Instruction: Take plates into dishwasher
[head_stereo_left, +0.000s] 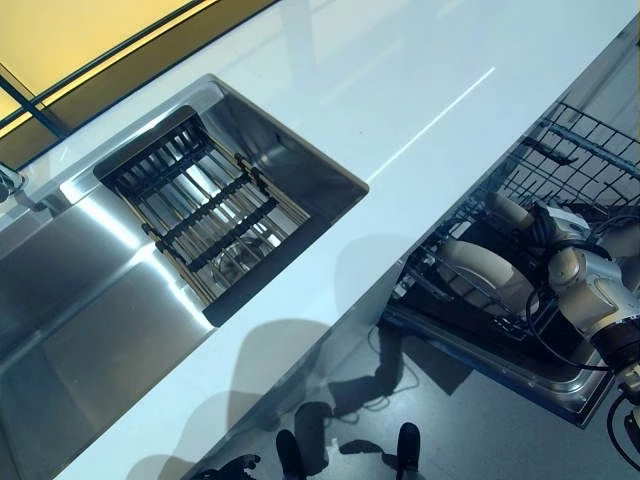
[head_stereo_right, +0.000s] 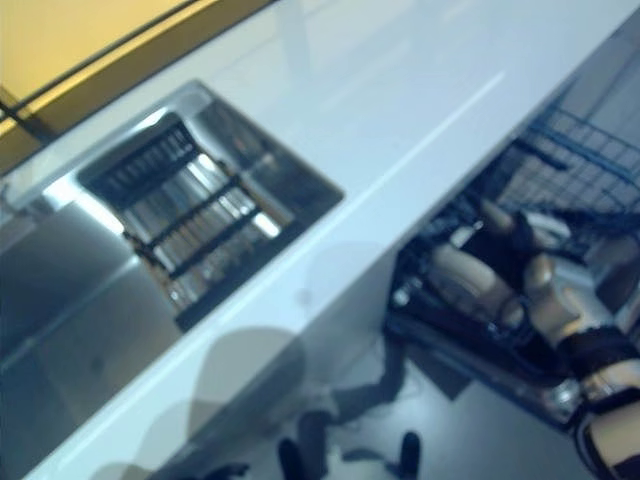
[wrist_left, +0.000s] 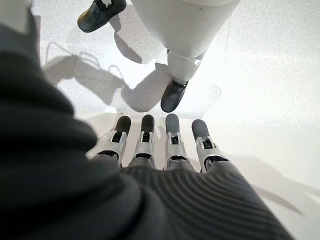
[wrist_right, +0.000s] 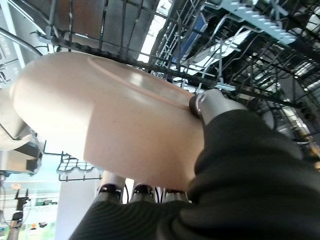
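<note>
The right robot hand reaches down into the pulled-out dishwasher rack beside the white table. It holds a pale beige plate: in the right wrist view the thumb presses on one face of the plate near its rim, and the fingers lie under the opposite face, so the plate is pinched between them. The plate sits low among the dark wires of the rack, tilted, with the rack's wire grid rising behind and above it. From the head views the same plate shows inside the near end of the rack, just below the edge of the table, with the right arm coming in from the lower right.

The left robot hand shows only in its own wrist view. Its fingers are straight and side by side, holding nothing, pointing down toward the pale floor.

On the table, a steel sink is set into the surface at the left. A black dish rack lies across the deeper basin of the sink.
</note>
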